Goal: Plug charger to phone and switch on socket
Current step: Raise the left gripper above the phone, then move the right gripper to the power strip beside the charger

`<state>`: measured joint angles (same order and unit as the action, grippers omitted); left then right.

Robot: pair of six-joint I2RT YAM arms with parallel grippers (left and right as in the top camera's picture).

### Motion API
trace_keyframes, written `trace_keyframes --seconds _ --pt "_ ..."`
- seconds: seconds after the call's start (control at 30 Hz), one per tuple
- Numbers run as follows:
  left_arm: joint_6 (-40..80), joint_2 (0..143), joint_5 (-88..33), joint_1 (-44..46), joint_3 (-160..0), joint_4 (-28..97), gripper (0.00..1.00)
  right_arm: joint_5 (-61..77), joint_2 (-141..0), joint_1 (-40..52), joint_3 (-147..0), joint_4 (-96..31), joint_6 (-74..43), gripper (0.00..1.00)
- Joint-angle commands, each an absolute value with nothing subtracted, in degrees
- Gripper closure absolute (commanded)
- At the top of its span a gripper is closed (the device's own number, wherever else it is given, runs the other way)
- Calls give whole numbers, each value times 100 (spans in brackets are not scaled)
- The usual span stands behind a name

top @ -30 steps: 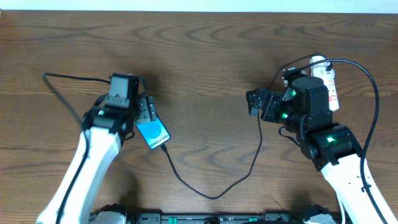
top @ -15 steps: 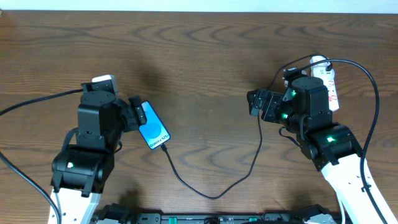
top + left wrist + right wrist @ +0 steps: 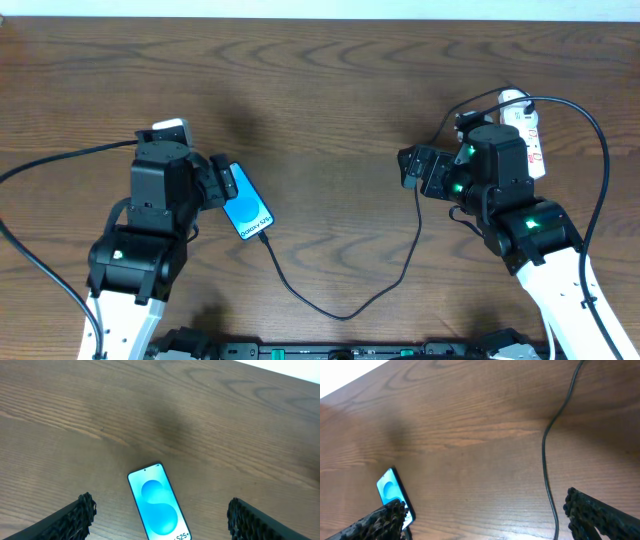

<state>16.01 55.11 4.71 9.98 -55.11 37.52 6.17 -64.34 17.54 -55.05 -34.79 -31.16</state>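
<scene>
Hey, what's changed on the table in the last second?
The left arm swung round to the left, drawing the open left claw back off the phone's top end; it holds nothing. The phone, charger, socket and right claw stayed put.

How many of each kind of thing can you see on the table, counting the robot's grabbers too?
phone: 1
charger cable: 1
power strip: 1
grippers: 2, the left gripper and the right gripper
Total: 5
</scene>
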Motion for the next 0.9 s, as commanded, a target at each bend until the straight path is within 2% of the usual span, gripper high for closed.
trace_keyframes --seconds 0.0,0.47,0.73,0.87 --pt "1485 5596 561 1011 -5634 3776 14 552 -6451 1723 -5544 -3544 -3059 1" --pt "1485 5826 561 1011 -5631 3774 14 1037 -6630 1649 -5544 -3708 -2556 1" --pt "1485 5918 561 1011 -5631 3776 14 2622 -6965 714 -5546 -3728 -1907 1" --pt "1485 5927 561 1011 -5631 3776 14 2797 -7091 248 -5546 -3907 -1761 1"
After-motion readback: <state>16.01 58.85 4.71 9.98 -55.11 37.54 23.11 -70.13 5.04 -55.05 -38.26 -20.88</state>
